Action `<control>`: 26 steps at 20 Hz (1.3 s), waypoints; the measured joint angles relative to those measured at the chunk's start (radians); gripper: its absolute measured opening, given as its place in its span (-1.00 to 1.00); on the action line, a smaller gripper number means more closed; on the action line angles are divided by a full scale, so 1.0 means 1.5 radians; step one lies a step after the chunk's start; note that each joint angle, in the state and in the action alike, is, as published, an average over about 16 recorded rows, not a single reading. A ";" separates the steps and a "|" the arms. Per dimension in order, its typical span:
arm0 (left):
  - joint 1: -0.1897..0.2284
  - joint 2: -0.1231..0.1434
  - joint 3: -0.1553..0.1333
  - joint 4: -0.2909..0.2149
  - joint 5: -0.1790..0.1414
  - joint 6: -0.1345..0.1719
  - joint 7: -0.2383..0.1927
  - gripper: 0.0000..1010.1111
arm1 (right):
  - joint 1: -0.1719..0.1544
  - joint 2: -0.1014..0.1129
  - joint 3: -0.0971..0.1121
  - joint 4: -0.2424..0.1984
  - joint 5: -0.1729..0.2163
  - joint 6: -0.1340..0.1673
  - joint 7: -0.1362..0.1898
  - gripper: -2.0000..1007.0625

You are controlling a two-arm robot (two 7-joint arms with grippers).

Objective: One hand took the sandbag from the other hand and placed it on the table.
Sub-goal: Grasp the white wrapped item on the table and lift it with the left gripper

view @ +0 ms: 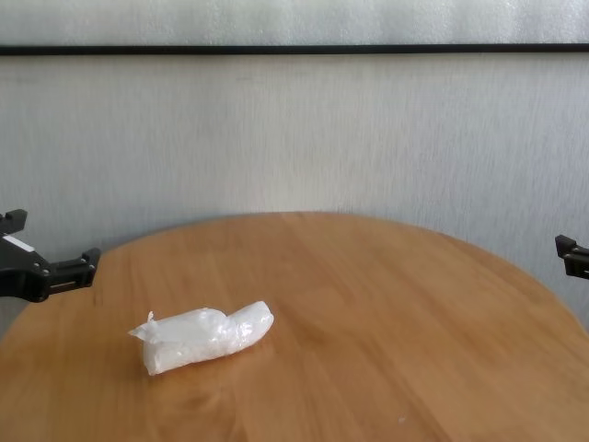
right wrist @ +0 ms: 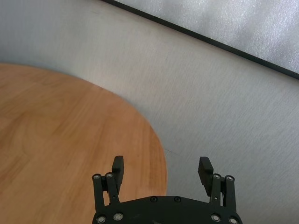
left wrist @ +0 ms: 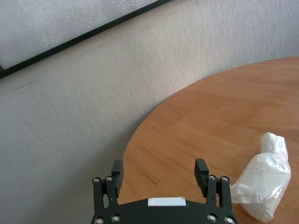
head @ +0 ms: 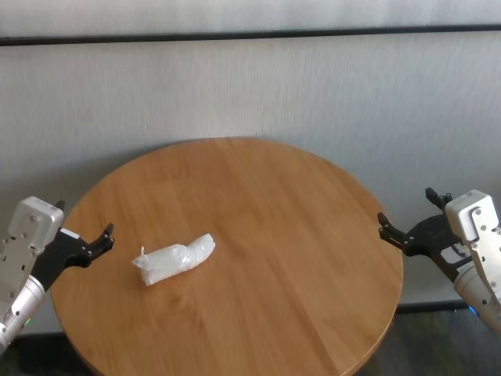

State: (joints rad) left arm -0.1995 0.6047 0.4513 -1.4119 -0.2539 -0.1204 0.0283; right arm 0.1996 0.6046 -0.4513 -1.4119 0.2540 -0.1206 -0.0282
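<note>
Grey wall (head: 250,86), black strip (head: 250,35)

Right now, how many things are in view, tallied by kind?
Sandbag: 1, lying on the table, nothing holding it
Table: 1
Grippers: 2, left gripper and right gripper, both open at the table's edges
Total: 4

Table's (head: 313,235) near edge cut off below.

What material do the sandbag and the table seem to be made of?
The sandbag: a soft white pouch in clear plastic film, judging by its crinkles and glossy highlights; the filling cannot be seen. The table: wood or a wood veneer, honey-brown with visible grain lines and a smooth, slightly shiny finish.
</note>
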 joint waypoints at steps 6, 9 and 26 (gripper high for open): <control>0.000 0.000 0.000 0.000 0.000 0.000 0.000 0.98 | 0.000 0.000 0.000 0.000 0.000 0.000 0.000 1.00; 0.000 0.000 0.000 0.000 0.000 0.000 0.000 0.98 | 0.000 0.000 0.000 0.000 0.000 0.000 0.000 1.00; -0.002 0.032 0.002 -0.008 -0.006 -0.004 -0.075 0.98 | 0.000 0.000 0.000 0.000 0.000 0.000 0.000 1.00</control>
State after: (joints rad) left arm -0.2028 0.6521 0.4550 -1.4233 -0.2629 -0.1271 -0.0845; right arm 0.1996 0.6046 -0.4513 -1.4119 0.2540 -0.1206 -0.0282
